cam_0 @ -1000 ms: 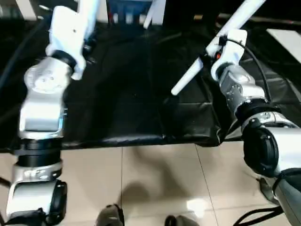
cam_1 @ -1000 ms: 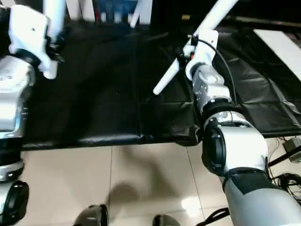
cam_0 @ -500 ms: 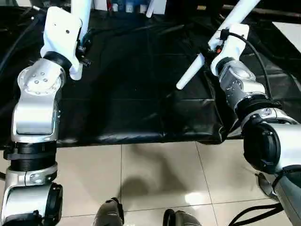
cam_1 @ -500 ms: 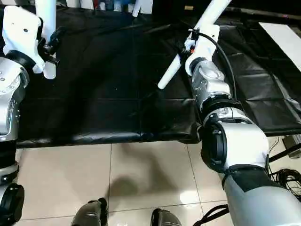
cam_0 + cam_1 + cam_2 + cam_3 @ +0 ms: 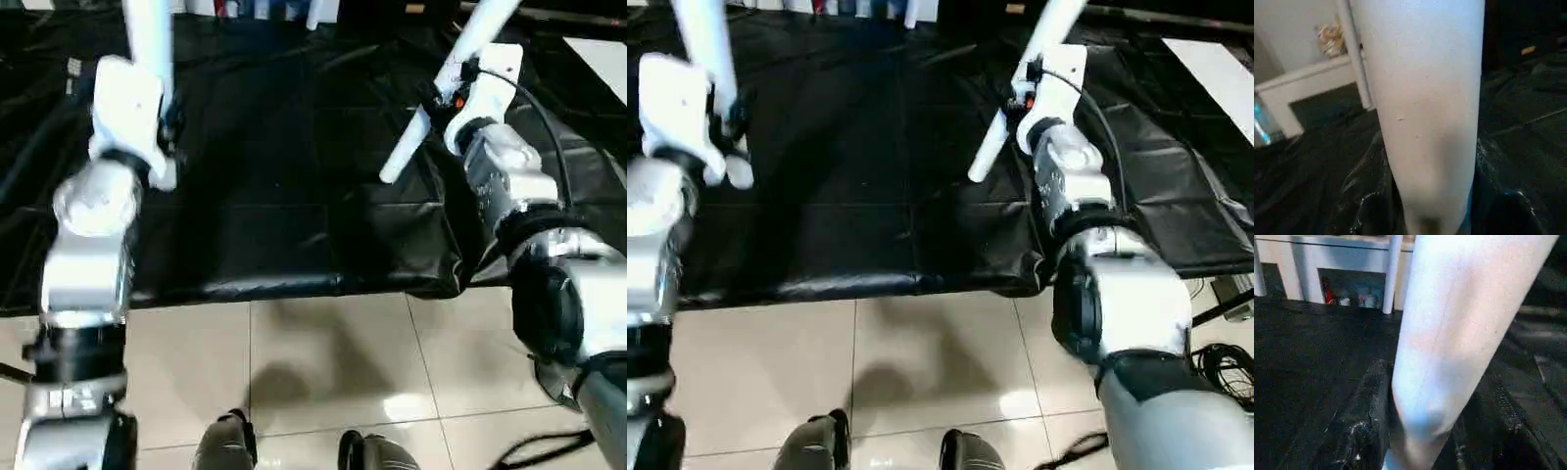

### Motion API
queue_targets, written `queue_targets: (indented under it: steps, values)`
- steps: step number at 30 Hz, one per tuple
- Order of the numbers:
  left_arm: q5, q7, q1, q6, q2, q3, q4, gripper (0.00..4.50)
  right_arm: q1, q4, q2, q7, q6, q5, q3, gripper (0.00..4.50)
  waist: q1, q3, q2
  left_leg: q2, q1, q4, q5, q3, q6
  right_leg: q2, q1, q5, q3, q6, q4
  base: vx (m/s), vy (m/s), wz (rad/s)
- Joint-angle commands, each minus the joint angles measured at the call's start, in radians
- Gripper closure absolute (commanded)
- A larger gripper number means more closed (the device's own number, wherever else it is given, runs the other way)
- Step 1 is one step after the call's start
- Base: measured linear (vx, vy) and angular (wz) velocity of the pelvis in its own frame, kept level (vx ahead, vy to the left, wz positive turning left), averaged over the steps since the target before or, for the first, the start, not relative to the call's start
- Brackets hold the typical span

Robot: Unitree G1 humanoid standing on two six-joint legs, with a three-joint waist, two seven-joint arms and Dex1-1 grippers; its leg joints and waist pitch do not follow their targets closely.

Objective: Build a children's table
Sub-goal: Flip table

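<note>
Black sheet (image 5: 294,176) covers the work surface; flat white panel (image 5: 1215,78) lies far right. Left gripper (image 5: 1430,215) and right gripper (image 5: 1420,431) each pinch a white leg (image 5: 147,39), (image 5: 431,108). Tiled floor (image 5: 323,372) is open.

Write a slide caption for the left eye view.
Robot holds a white table leg in its left arm and another leg in its right.

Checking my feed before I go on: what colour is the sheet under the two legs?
Black and glossy, crinkled sheet; the right eye view shows it best.
</note>
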Motion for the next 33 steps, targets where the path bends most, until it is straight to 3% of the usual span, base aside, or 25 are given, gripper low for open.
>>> queue_targets:
  steps: [1, 2, 4, 6, 11, 15, 17, 21, 25, 28, 30, 32, 33]
  values:
    - [0.069, 0.009, 0.025, -0.011, 0.031, -0.027, 0.013, 2.91, 0.022, -0.088, -0.035, 0.001, -0.040, -0.015, 0.002, 2.81, -0.009, -0.113, 0.009, 0.028, 0.063, -0.047, 0.037, -0.002, 0.124, -0.028, 0.054, 0.203, 0.030, -0.303, -0.023, 0.000, 0.000, 0.00]
    - [0.066, 0.015, 0.038, -0.021, 0.033, -0.027, 0.020, 2.91, 0.087, -0.173, -0.027, -0.003, -0.045, -0.028, 0.021, 2.82, -0.007, -0.114, 0.012, 0.029, 0.065, -0.048, 0.031, -0.002, 0.114, -0.025, 0.051, 0.188, 0.028, -0.297, -0.024, 0.000, 0.000, 0.00]
    - [0.065, 0.016, 0.041, -0.023, 0.033, -0.028, 0.022, 2.91, 0.106, -0.199, -0.025, -0.008, -0.044, -0.032, 0.027, 2.83, -0.005, -0.114, 0.013, 0.031, 0.071, -0.047, 0.029, 0.000, 0.107, -0.025, 0.047, 0.192, 0.029, -0.287, -0.025, 0.000, 0.000, 0.00]
    - [0.065, 0.019, 0.042, -0.032, 0.033, -0.028, 0.030, 2.91, 0.167, -0.279, -0.014, -0.027, -0.038, -0.038, 0.034, 2.83, -0.005, -0.116, 0.012, 0.028, 0.068, -0.048, 0.038, -0.002, 0.099, -0.023, 0.051, 0.201, 0.028, -0.281, -0.024, 0.000, 0.000, 0.00]
    - [0.060, 0.028, 0.037, -0.055, 0.033, -0.037, 0.055, 2.91, 0.282, -0.446, -0.006, -0.079, -0.035, -0.053, 0.044, 2.83, -0.003, -0.116, 0.016, 0.027, 0.074, -0.053, -0.013, -0.002, 0.052, -0.021, 0.049, 0.172, 0.028, -0.253, -0.030, 0.000, 0.000, 0.00]
    - [0.050, 0.031, 0.034, -0.069, 0.028, -0.051, 0.074, 2.91, 0.376, -0.584, 0.012, -0.129, -0.018, -0.070, 0.038, 2.83, -0.005, -0.116, 0.016, 0.025, 0.070, -0.057, -0.039, -0.004, 0.030, -0.022, 0.052, 0.162, 0.029, -0.231, -0.032, 0.000, 0.000, 0.00]
    - [0.050, 0.038, 0.046, -0.082, 0.021, -0.061, 0.088, 2.91, 0.471, -0.706, 0.034, -0.128, 0.004, -0.086, 0.061, 2.83, -0.006, -0.116, 0.017, 0.025, 0.071, -0.058, -0.048, -0.005, 0.023, -0.021, 0.052, 0.154, 0.029, -0.218, -0.034, 0.000, 0.000, 0.00]
    - [0.058, 0.055, 0.062, -0.077, 0.026, -0.062, 0.088, 2.91, 0.550, -0.816, 0.050, -0.117, 0.063, -0.086, 0.095, 2.83, -0.011, -0.116, 0.015, 0.024, 0.068, -0.060, -0.059, -0.007, 0.016, -0.021, 0.055, 0.148, 0.029, -0.205, -0.035, 0.000, 0.000, 0.00]
    - [0.065, 0.065, 0.069, -0.069, 0.035, -0.059, 0.087, 2.91, 0.564, -0.861, 0.058, -0.138, 0.106, -0.084, 0.098, 2.83, -0.013, -0.115, 0.016, 0.025, 0.070, -0.064, -0.107, -0.008, -0.003, -0.022, 0.052, 0.085, 0.030, -0.197, -0.041, 0.000, 0.000, 0.00]
    - [0.067, 0.075, 0.071, -0.067, 0.043, -0.061, 0.092, 2.91, 0.573, -0.893, 0.061, -0.148, 0.133, -0.084, 0.104, 2.83, -0.013, -0.117, 0.017, 0.025, 0.071, -0.064, -0.110, -0.008, -0.012, -0.022, 0.050, 0.088, 0.030, -0.187, -0.040, 0.000, 0.000, 0.00]
    - [0.052, 0.067, 0.074, -0.068, 0.040, -0.057, 0.093, 2.35, 0.577, -0.897, 0.058, -0.147, 0.141, -0.091, 0.113, 2.83, -0.013, -0.118, 0.017, 0.024, 0.071, -0.063, -0.103, -0.008, -0.015, -0.021, 0.051, 0.098, 0.030, -0.187, -0.039, 0.000, 0.000, 0.00]
    - [0.044, 0.073, 0.080, -0.069, 0.035, -0.051, 0.090, 2.21, 0.586, -0.910, 0.061, -0.135, 0.145, -0.078, 0.116, 2.13, -0.011, -0.121, 0.016, 0.024, 0.069, -0.061, -0.093, -0.009, -0.009, -0.020, 0.052, 0.111, 0.030, -0.181, -0.038, 0.000, 0.000, 0.00]
    - [0.047, 0.083, 0.081, -0.071, 0.034, -0.049, 0.088, 2.11, 0.590, -0.917, 0.064, -0.133, 0.148, -0.071, 0.115, 2.13, -0.014, -0.122, 0.014, 0.023, 0.065, -0.060, -0.082, -0.010, -0.003, -0.020, 0.056, 0.115, 0.029, -0.175, -0.036, 0.000, 0.000, 0.00]
